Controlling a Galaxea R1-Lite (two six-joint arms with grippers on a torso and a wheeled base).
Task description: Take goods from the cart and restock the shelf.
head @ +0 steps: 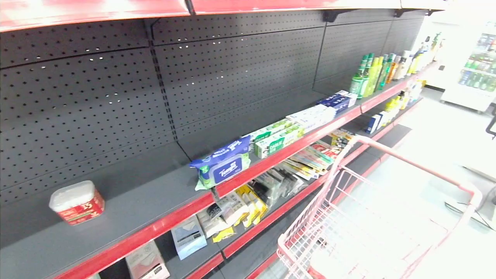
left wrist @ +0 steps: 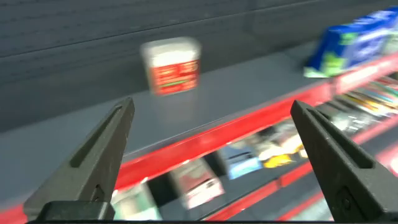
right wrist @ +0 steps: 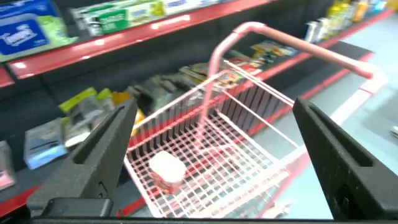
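Ahead of my left hand [left wrist: 212,106], wide and empty: one red tub [left wrist: 171,65] on shelf [left wrist: 236,87]. Under my right hand [right wrist: 214,106], also wide: second tub [right wrist: 166,172] left in cart [right wrist: 249,26].

Matt grey metal shelf [head: 135,193], pink coated-wire cart [head: 410,162], glossy plastic tub [head: 76,202]

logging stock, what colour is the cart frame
Pinkish red cart, clearest in the head view.

tub [head: 76,202] on shelf [head: 147,193], cart [head: 416,166] at R
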